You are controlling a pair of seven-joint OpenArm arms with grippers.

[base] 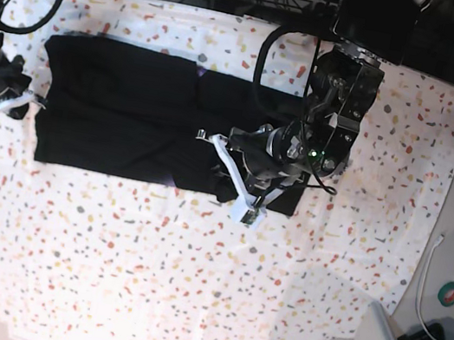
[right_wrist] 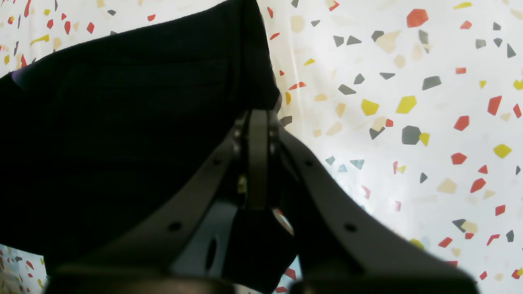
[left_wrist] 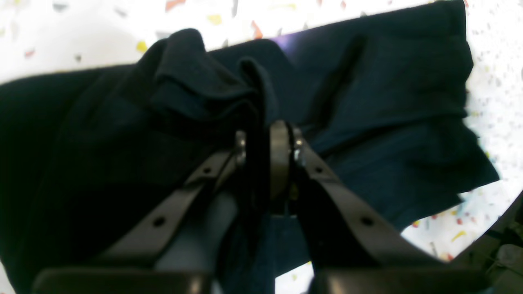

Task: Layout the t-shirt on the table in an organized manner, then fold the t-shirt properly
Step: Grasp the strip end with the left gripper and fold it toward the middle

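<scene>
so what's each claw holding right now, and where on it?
Both hold the t-shirt. The left claw pinches a bunched fold in from the shirt's edge. The right claw is shut on the shirt's edge, midway along one side.

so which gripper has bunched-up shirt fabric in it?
The left gripper, at the base view's right: cloth of the t-shirt humps up between its fingers. The right gripper pinches a flat edge.

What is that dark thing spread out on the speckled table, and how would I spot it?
Look at the big white table flecked with red, yellow and grey. Across its far half lies the t-shirt, a wide black cloth. It is the only dark, soft thing on the table, pinched at one end by one arm and well in from the other end by the other.
</scene>
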